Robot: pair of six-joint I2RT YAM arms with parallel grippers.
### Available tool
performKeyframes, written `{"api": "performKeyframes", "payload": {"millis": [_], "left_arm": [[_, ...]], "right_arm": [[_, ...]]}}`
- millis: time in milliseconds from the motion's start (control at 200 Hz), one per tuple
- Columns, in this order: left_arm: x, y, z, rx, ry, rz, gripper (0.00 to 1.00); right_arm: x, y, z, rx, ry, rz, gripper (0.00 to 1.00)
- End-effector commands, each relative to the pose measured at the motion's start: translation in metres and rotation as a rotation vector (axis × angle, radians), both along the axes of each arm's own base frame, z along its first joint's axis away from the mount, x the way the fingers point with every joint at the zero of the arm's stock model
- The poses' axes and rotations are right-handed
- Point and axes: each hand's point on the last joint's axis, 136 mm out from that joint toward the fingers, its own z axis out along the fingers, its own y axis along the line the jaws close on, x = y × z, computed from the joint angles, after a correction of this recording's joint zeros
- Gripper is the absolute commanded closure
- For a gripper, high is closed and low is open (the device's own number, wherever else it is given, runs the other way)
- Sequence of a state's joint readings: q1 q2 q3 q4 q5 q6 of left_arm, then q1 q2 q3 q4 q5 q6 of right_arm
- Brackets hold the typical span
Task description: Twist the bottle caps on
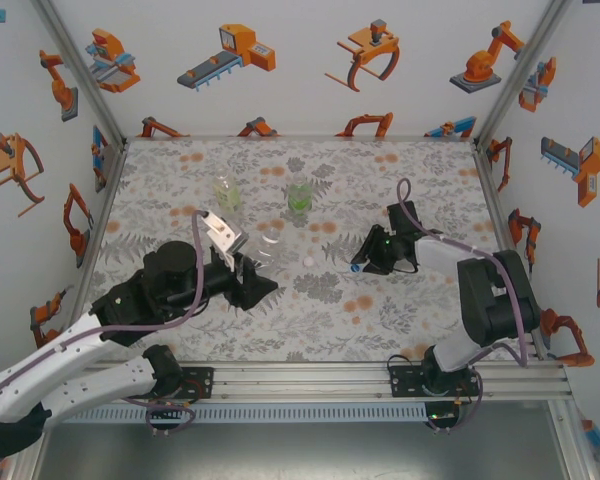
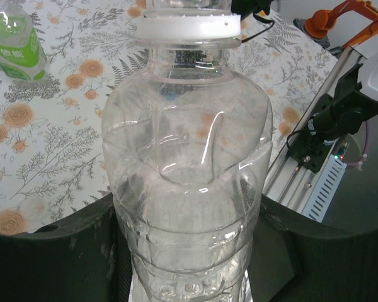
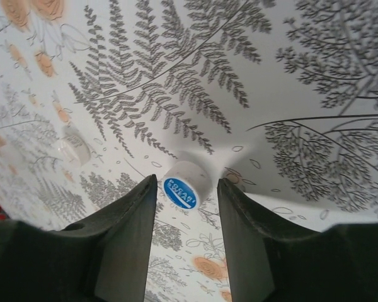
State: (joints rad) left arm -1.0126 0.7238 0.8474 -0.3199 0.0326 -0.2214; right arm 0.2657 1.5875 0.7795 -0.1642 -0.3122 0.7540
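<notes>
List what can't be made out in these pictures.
- Left wrist: clear bottle mouth, cut off by the top edge; capped or not is unclear.
- Top view: blue cap, tiny and partly hidden by the right gripper.
- Right wrist: pale cap, too blurred to tell which way up.

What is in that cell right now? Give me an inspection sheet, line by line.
Surface: table covered by a grey-and-orange floral cloth, lying flat.
Job's things: colourless clear plastic bottle held by the left arm. Clear plastic bottle with yellowish label and clear plastic bottle with green label stand upright at the back. Blue-topped round cap and small white round cap lie on the cloth.
Clutter: nothing seen.
Grippers: left gripper shut on the colourless bottle; right gripper open, fingers either side of the blue-topped cap.
Cables: purple cables looped along both arms.
Surroundings: white walls with orange robot pictures; aluminium frame.
</notes>
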Motion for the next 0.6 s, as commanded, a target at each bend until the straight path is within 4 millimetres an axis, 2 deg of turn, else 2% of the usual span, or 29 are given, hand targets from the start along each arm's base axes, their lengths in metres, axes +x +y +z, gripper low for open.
{"api": "performKeyframes", "payload": {"millis": [0, 205, 436, 596], "left_arm": [[-0.002, -0.001, 0.027, -0.072, -0.028, -0.013, 1.0], [-0.002, 0.007, 0.029, -0.076, -0.038, 0.004, 1.0], [-0.006, 0.017, 0.028, -0.083, -0.039, 0.018, 1.0], [-0.008, 0.021, 0.026, -0.089, -0.034, 0.022, 1.0]], "right_arm": [[-0.02, -0.019, -0.021, -0.169, 0.106, 0.021, 0.55], [-0.011, 0.004, -0.012, -0.306, 0.1, 0.121, 0.53], [-0.008, 0.013, -0.005, -0.525, 0.073, 0.228, 0.53], [-0.008, 0.022, -0.005, -0.56, 0.054, 0.26, 0.56]]}}
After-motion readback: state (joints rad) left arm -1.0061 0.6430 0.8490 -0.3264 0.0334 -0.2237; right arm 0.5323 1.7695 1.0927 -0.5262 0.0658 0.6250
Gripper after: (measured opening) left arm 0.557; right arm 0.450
